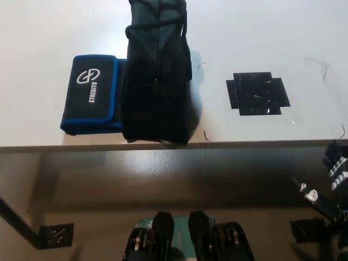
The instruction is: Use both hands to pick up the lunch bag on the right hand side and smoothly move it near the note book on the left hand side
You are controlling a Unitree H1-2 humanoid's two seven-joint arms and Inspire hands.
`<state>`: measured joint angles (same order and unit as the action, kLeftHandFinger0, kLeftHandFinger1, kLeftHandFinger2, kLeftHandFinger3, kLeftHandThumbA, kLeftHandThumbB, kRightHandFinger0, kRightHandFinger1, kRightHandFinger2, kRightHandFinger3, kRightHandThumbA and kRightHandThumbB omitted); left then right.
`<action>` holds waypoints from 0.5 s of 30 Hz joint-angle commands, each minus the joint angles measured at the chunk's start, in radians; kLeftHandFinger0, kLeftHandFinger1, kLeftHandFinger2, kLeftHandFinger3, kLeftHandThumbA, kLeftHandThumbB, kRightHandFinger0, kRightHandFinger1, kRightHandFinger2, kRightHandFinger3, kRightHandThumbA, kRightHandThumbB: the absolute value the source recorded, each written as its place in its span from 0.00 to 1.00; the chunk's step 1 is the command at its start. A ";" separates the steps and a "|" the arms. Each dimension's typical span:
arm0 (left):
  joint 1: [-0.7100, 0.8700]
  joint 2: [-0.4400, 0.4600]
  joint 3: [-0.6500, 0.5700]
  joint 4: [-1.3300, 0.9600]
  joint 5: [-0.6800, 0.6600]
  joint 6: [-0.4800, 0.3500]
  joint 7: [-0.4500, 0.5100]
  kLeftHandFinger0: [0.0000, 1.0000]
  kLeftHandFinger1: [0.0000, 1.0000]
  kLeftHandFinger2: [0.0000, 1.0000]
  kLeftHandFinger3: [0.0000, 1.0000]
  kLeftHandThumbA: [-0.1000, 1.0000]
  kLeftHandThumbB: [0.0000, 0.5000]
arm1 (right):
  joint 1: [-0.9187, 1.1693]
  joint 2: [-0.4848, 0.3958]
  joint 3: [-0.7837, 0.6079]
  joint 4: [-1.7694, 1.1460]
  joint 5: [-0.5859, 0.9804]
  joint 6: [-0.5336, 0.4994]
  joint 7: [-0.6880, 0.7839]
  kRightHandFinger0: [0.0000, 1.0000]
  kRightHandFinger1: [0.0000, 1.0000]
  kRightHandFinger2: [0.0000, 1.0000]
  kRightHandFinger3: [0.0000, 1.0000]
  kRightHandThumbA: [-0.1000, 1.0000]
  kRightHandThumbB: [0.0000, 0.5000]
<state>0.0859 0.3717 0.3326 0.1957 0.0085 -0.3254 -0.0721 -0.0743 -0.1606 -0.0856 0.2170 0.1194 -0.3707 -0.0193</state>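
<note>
The black lunch bag (156, 76) stands on the white table (261, 32), left of the table's middle, its top cut off by the picture's upper edge. Its left side touches and partly covers the blue-edged black notebook (91, 92), which lies flat and bears a white logo. My black right hand (333, 182) is low at the right edge, below the table's front edge and well away from the bag, with its fingers spread and nothing in them. My black left hand is out of the picture.
A cross of black tape (258, 92) marks the table to the right of the bag. The table's front edge (174, 144) runs across the middle. Below it lies dark floor with small black tape marks (55, 235).
</note>
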 commanded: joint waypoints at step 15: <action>-0.006 0.009 0.027 0.024 0.020 -0.145 0.091 1.00 1.00 1.00 1.00 1.00 0.36 | -0.049 -0.011 -0.014 0.048 0.010 -0.099 0.048 1.00 1.00 1.00 1.00 1.00 0.15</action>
<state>0.0866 0.3643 0.3481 0.2273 0.0142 -0.4198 -0.0308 -0.0867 -0.1599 -0.0867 0.2680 0.1258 -0.3934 0.0009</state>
